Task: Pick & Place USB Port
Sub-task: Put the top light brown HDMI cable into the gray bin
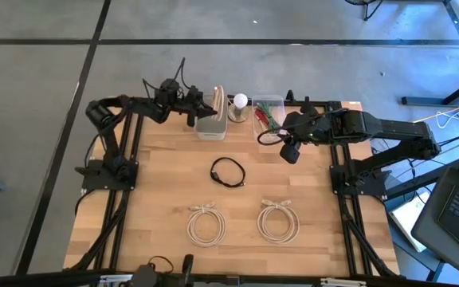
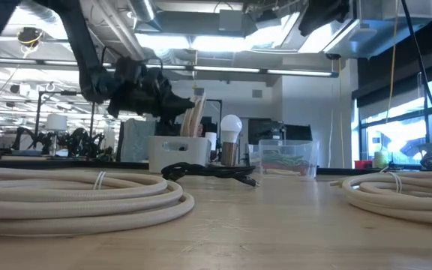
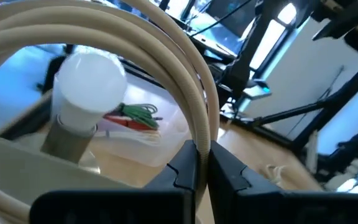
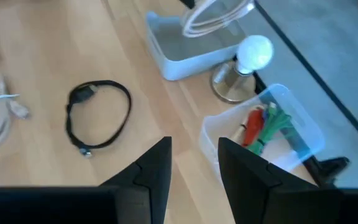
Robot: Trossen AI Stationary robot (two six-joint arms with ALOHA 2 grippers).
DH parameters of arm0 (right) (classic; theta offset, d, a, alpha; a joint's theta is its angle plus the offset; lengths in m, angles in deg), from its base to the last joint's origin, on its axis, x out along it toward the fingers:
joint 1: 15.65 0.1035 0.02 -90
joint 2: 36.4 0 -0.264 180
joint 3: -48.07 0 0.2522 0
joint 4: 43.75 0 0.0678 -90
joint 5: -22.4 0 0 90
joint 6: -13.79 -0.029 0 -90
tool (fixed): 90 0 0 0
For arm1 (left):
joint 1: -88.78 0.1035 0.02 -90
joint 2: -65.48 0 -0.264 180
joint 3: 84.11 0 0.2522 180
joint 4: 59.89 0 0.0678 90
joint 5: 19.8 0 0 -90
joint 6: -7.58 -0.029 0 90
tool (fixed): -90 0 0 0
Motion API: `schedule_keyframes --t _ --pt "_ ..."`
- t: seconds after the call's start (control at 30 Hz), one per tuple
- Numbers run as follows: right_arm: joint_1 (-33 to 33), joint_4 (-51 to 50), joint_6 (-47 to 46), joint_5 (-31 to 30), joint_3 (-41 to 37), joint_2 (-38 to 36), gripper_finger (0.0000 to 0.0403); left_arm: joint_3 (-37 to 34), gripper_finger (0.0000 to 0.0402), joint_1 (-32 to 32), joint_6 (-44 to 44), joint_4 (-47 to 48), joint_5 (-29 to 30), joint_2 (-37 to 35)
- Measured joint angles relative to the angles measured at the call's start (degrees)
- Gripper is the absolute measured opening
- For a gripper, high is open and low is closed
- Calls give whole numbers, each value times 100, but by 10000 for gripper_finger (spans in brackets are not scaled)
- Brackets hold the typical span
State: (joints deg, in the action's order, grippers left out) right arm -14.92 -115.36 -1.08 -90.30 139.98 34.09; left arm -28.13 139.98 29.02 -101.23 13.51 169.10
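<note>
Pinching beige cable (image 3: 191, 93): L fingers (image 3: 188, 171).

No legible text or labels, as far as visible.

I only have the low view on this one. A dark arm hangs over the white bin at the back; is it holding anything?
Observer: Yes. The left gripper has its jaws shut on a beige cable coil, held over the white bin.
Operator: And the right arm? I barely see it.
Observer: The right gripper hovers with jaws open and empty, near the clear container holding red and green cables.
Operator: Is the black cable at mid-table being touched?
Observer: No. The black USB cable lies in a loop on the wood, apart from both grippers.
</note>
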Motion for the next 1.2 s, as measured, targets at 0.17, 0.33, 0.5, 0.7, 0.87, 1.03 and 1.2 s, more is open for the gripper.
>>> schedule_keyframes --t 0.17,0.33,0.5,0.7,0.87,1.03,1.2 --pt "0 -89 -124 -24 0 -2 133 0 10 28 626 -909 -137 355" --pt "-1 -83 -123 -24 0 -2 133 0 10 28 840 -1034 -131 460" --pt "0 -85 -127 -24 0 -2 133 -235 10 28 647 -1040 -129 474" --pt "0 -60 -123 -24 0 -2 133 -706 10 28 69 -1062 121 474" --pt "-1 202 -7 -22 2 -4 133 -750 10 21 -424 -1122 433 474" --pt "-2 365 91 -24 2 -4 133 -748 10 -23 -906 -1157 639 474" --pt "-2 539 217 -24 2 -4 133 -748 10 -71 -1087 -1153 672 474"
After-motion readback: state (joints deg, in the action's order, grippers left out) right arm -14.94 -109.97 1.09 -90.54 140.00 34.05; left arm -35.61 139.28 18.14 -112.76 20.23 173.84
